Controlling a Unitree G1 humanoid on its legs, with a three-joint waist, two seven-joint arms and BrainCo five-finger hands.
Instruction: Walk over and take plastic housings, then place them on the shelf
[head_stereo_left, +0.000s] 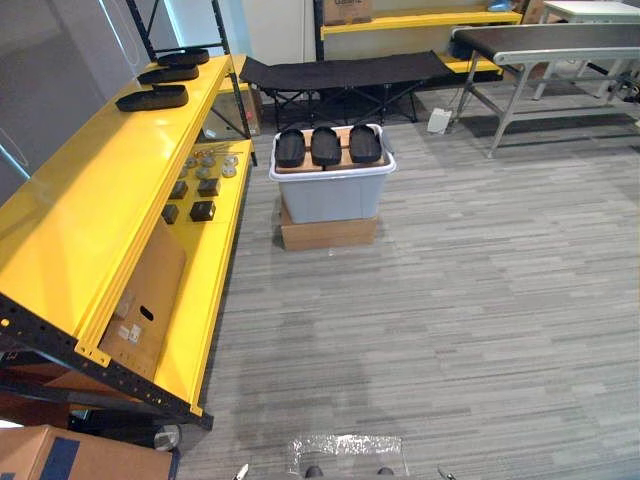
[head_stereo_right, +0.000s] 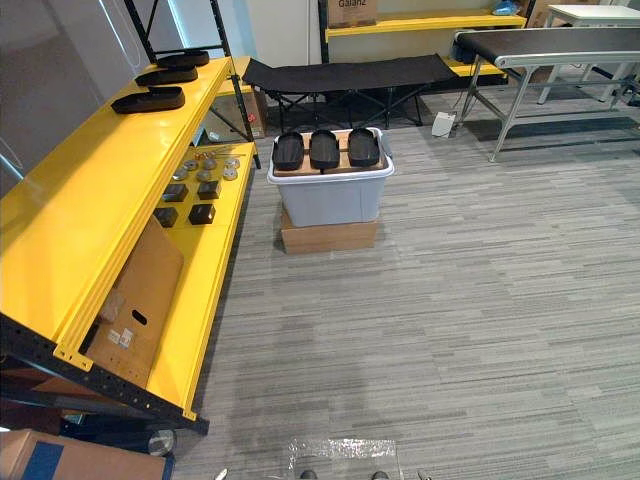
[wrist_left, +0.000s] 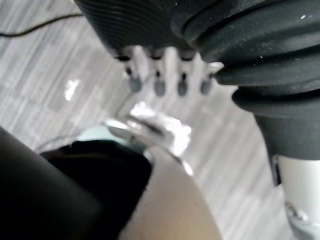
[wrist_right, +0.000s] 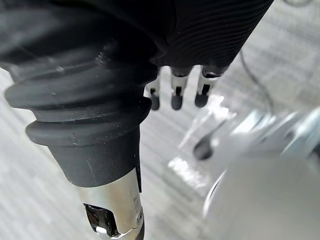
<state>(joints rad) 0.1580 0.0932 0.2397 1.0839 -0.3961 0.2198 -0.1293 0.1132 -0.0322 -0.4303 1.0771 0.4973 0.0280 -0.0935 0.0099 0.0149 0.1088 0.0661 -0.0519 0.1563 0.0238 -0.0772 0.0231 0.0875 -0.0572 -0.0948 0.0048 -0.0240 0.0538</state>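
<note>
- Your left hand (wrist_left: 159, 70) hangs at your side, fingers straight and relaxed. They point down at the grey striped floor (wrist_left: 60, 60) and hold nothing.
- Your right hand (wrist_right: 176, 89) matches it: loose, straight fingers, empty.
- Three black oval plastic housings (head_stereo_left: 326, 146) are what you are after. They sit in the upper middle of the head view, well apart from both hands, so plan on walking before any reach.
- They lie side by side in a row across the frame, each with its long axis running up the frame, away from you. They rest on a brown board (head_stereo_left: 345, 163) over a pale grey plastic tote (head_stereo_left: 330, 195), which stands on a flat brown cardboard box (head_stereo_left: 328, 233).
- That row is almost dead centre, so neither hand looks nearer. Square up to the tote and either hand should serve.
- Your long yellow metal shelf (head_stereo_left: 90, 210) runs down the left of the frame, just beside the tote, on your left hand's side. Three similar black housings (head_stereo_left: 152, 98) already lie at its upper-left end.
- Small dark blocks (head_stereo_left: 203, 210) and silver discs (head_stereo_left: 208, 160) sit on its lower level.
</note>
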